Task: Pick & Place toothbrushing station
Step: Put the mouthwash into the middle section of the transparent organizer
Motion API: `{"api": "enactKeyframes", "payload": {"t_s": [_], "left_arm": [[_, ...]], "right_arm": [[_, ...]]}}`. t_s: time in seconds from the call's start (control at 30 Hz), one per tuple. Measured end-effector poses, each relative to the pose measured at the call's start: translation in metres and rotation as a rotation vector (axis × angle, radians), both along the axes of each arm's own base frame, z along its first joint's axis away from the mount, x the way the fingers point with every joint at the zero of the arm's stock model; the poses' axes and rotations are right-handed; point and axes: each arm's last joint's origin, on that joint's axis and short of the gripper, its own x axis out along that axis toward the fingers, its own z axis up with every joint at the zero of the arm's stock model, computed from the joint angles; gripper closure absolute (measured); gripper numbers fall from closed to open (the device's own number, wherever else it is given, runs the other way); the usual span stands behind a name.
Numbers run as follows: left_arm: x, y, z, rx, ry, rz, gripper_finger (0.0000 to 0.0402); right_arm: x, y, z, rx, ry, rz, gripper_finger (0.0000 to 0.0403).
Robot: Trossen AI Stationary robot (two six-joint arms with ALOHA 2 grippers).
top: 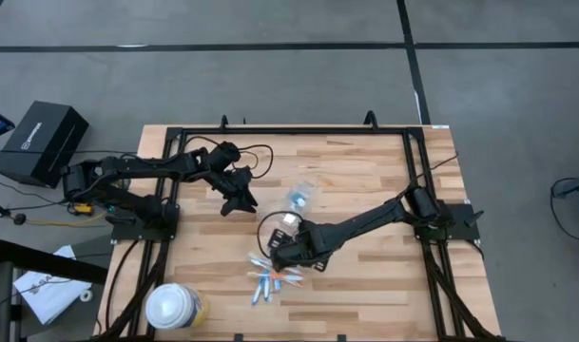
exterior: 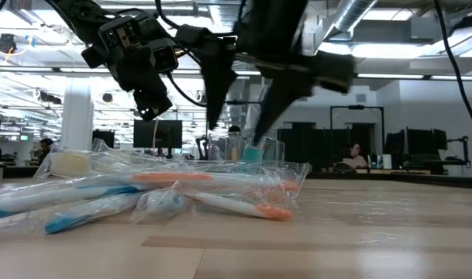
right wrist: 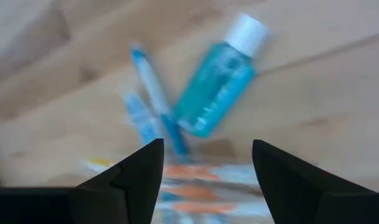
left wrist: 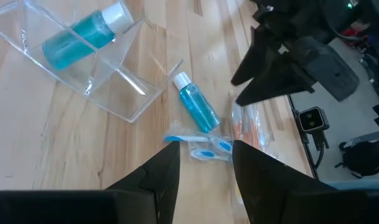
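Note:
A clear plastic holder with compartments stands on the wood table with one blue tube (left wrist: 83, 36) inside it; in the high view the holder (top: 300, 195) is mid-table. A second blue tube (left wrist: 198, 107) lies flat beside it and also shows under my right gripper (right wrist: 217, 84). Several wrapped blue, white and orange toothbrushes (top: 270, 279) lie in a loose pile near the front (exterior: 166, 194). My right gripper (right wrist: 205, 171) hangs open over the tube and brushes, touching nothing. My left gripper (left wrist: 205, 171) waits open at the left (top: 240, 199).
A large round white-topped container (top: 172, 306) stands at the table's near left corner. A black box (top: 44, 142) sits off the table at the far left. Bare wood (top: 384, 285) stretches to the right of the brushes.

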Motion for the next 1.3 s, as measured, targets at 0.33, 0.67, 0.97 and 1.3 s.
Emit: {"api": "enactKeyframes", "payload": {"t_s": [0.33,0.67,0.97,1.3], "left_arm": [[0.0,0.0,0.0,0.001,0.001,0.001,0.0259],[0.0,0.0,0.0,0.01,0.001,-0.006,0.0259],[-0.003,-0.001,-0.003,0.024,0.02,-0.029,0.0259],[-0.006,0.003,-0.005,0.027,0.035,-0.018,0.0259]], "right_arm": [[-0.002,-0.005,-0.015,0.001,0.075,-0.018,0.0168],[-0.003,-0.033,-0.022,-0.03,0.144,-0.095,0.0168],[0.005,-0.049,-0.029,-0.032,0.125,-0.138,0.017],[0.025,-0.041,-0.056,0.041,0.058,-0.137,0.0184]]}}
